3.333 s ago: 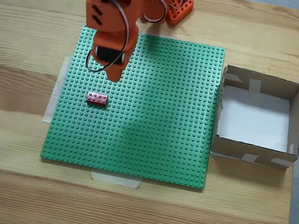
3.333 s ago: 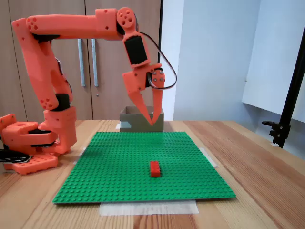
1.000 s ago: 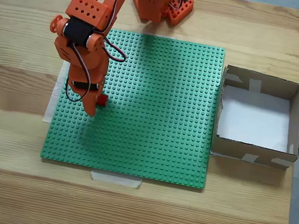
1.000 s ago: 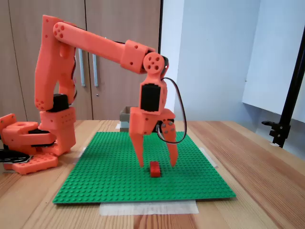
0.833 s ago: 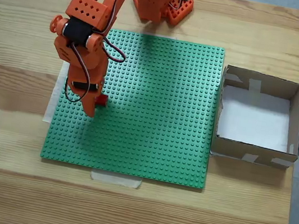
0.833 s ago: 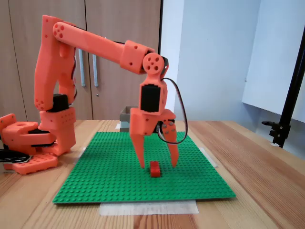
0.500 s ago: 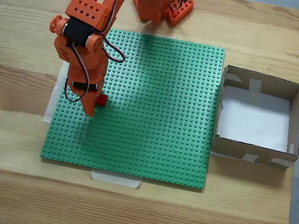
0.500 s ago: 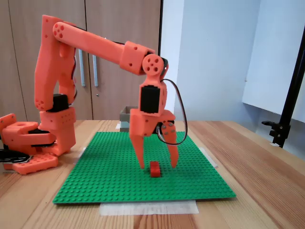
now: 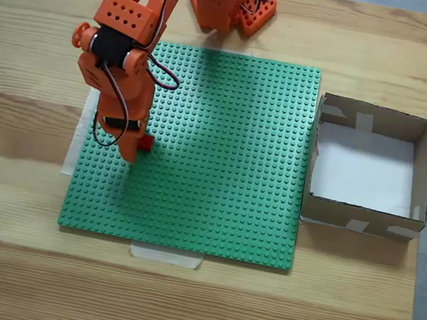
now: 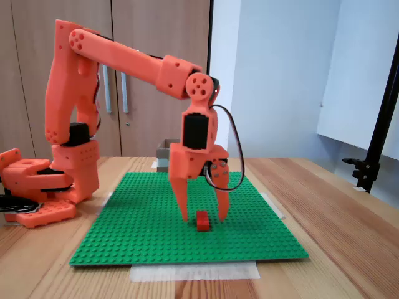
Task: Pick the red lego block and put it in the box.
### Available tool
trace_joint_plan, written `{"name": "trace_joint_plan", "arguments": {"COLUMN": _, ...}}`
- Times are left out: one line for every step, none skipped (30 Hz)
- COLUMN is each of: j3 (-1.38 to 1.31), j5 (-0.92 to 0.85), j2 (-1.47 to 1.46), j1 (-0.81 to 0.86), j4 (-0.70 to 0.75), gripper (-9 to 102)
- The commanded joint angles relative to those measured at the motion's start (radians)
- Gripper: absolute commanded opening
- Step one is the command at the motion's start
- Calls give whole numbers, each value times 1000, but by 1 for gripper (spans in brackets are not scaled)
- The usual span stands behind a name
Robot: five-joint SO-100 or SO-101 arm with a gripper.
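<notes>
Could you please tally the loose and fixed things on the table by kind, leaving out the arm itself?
Red lego block: 1
Green baseplate: 1
Cardboard box: 1
Total: 3

A green studded baseplate [image 9: 220, 169] lies taped to the wooden table [image 9: 3, 257].

gripper [image 10: 203, 219] now down over the red lego block [image 10: 202, 220], fingers narrower than a moment ago, 3 o'clock finger [image 10: 222, 204] nearer the block
</notes>
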Motion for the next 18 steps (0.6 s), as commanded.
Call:
{"name": "trace_joint_plan", "arguments": {"j3": 0, "j5": 6, "j2": 5, "j1": 8, "j4": -15, "gripper": 29}}
{"name": "trace_joint_plan", "arguments": {"j3": 3, "j5": 9, "j2": 5, "j1": 8, "j4": -18, "gripper": 28}}
{"name": "trace_joint_plan", "arguments": {"j3": 5, "j5": 12, "j2": 5, "j1": 8, "j4": -20, "gripper": 28}}
{"name": "trace_joint_plan", "arguments": {"j3": 5, "j5": 15, "j2": 5, "j1": 8, "j4": -20, "gripper": 28}}
{"name": "trace_joint_plan", "arguments": {"j3": 5, "j5": 20, "j2": 5, "j1": 8, "j4": -20, "gripper": 27}}
{"name": "trace_joint_plan", "arguments": {"j3": 5, "j5": 21, "j2": 5, "j1": 8, "j4": -21, "gripper": 26}}
{"name": "trace_joint_plan", "arguments": {"j3": 5, "j5": 21, "j2": 5, "j1": 6, "j4": -23, "gripper": 26}}
{"name": "trace_joint_plan", "arguments": {"j3": 5, "j5": 23, "j2": 5, "j1": 6, "j4": -25, "gripper": 26}}
{"name": "trace_joint_plan", "arguments": {"j3": 5, "j5": 26, "j2": 5, "j1": 6, "j4": -26, "gripper": 26}}
{"name": "trace_joint_plan", "arguments": {"j3": 5, "j5": 26, "j2": 5, "j1": 6, "j4": -29, "gripper": 25}}
{"name": "trace_joint_plan", "arguments": {"j3": 5, "j5": 26, "j2": 5, "j1": 6, "j4": -32, "gripper": 25}}
{"name": "trace_joint_plan", "arguments": {"j3": 5, "j5": 28, "j2": 5, "j1": 6, "j4": -34, "gripper": 25}}
{"name": "trace_joint_plan", "arguments": {"j3": 5, "j5": 26, "j2": 5, "j1": 6, "j4": -35, "gripper": 24}}
{"name": "trace_joint_plan", "arguments": {"j3": 5, "j5": 23, "j2": 5, "j1": 6, "j4": -37, "gripper": 23}}
{"name": "trace_joint_plan", "arguments": {"j3": 5, "j5": 23, "j2": 5, "j1": 6, "j4": -37, "gripper": 23}}
{"name": "trace_joint_plan", "arguments": {"j3": 5, "j5": 23, "j2": 5, "j1": 6, "j4": -38, "gripper": 22}}
{"name": "trace_joint_plan", "arguments": {"j3": 5, "j5": 26, "j2": 5, "j1": 8, "j4": -38, "gripper": 22}}
{"name": "trace_joint_plan", "arguments": {"j3": 5, "j5": 28, "j2": 5, "j1": 8, "j4": -38, "gripper": 22}}
